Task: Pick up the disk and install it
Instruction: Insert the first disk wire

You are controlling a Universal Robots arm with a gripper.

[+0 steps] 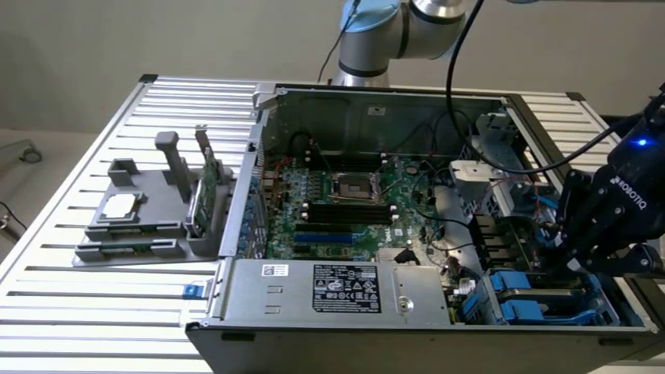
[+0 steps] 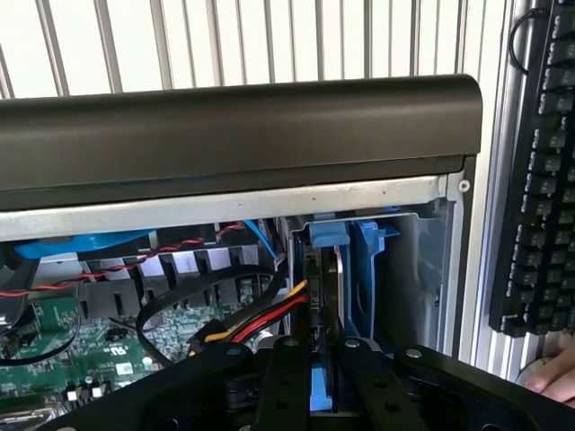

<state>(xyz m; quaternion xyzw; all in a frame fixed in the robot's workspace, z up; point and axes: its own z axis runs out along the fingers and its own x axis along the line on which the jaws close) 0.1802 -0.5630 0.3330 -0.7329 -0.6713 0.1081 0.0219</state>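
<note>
In the wrist view the disk [image 2: 325, 235] stands on edge inside the drive bay at the front corner of the open computer case. I see its blue carrier rail and a thin grey edge. My gripper [image 2: 323, 361] is directly over it, its black fingers [image 2: 286, 377] closed on either side of the blue rail. In the exterior view my gripper [image 1: 569, 263] reaches down into the bay [image 1: 540, 300] at the exterior view's right, where blue plastic rails show. The disk's labelled face is hidden.
The case holds a green motherboard [image 1: 343, 202], a grey power supply [image 1: 343, 288] and loose cables [image 2: 225, 314]. A grey fixture [image 1: 146, 222] with an upright green card [image 1: 210, 187] stands at the exterior view's left. Beside the case lie a black keyboard [image 2: 539, 180] and a person's hand [image 2: 552, 375].
</note>
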